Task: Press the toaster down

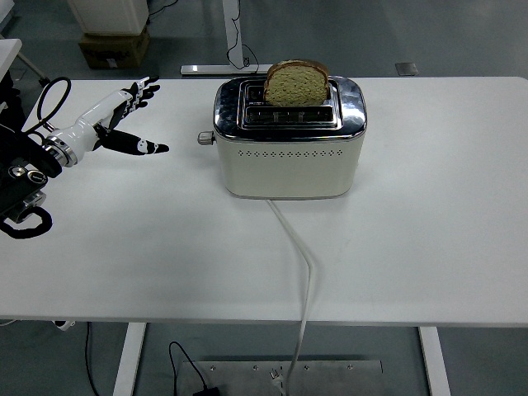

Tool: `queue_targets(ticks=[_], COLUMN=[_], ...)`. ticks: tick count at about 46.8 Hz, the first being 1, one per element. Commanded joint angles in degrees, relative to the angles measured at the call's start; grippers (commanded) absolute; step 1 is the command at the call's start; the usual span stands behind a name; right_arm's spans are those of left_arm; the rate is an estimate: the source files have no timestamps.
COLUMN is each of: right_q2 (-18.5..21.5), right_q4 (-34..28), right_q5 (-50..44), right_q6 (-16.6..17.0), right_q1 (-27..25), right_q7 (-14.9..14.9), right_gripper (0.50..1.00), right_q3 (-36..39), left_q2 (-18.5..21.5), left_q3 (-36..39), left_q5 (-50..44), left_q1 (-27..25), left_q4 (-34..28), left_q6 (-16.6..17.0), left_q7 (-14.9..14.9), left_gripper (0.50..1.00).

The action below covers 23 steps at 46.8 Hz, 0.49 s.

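A cream and chrome toaster (289,153) stands on the white table (412,247) a little behind its middle. A slice of brown bread (297,83) stands raised in the far slot. The toaster's lever (205,139) sticks out of its left end, in the up position. My left hand (130,115) is at the left of the table, fingers spread, holding nothing. It is about a hand's width left of the lever and not touching it. My right arm is not in view.
The toaster's white cord (299,256) runs from its front over the table's near edge. A cardboard box (114,48) and a table leg base (223,69) are on the floor beyond the far edge.
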Motion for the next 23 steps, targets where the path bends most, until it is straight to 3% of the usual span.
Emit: queue_targets(ticks=[1, 17, 23], right_q2=[0.0, 0.0, 0.0], right_q4=[0.0, 0.0, 0.0], right_q5=[0.1, 0.0, 0.0], right_q6=[0.0, 0.0, 0.0], right_q1=[0.0, 0.0, 0.0], right_q7=[0.0, 0.0, 0.0], right_gripper=[0.995, 0.995, 0.998], right_q3=[0.0, 0.0, 0.0], left_q2=[-0.2, -0.7, -1.9], left_q3=[-1.8, -6.7, -6.9], left_q5=[-3.0, -20.4, -28.3], left_q1=[-0.4, -0.1, 0.2], left_q4=[0.0, 2.9, 5.7], left_q6=[0.0, -0.1, -2.0], left_q7=[0.1, 0.2, 0.2], left_gripper=[1.0, 1.0, 1.0])
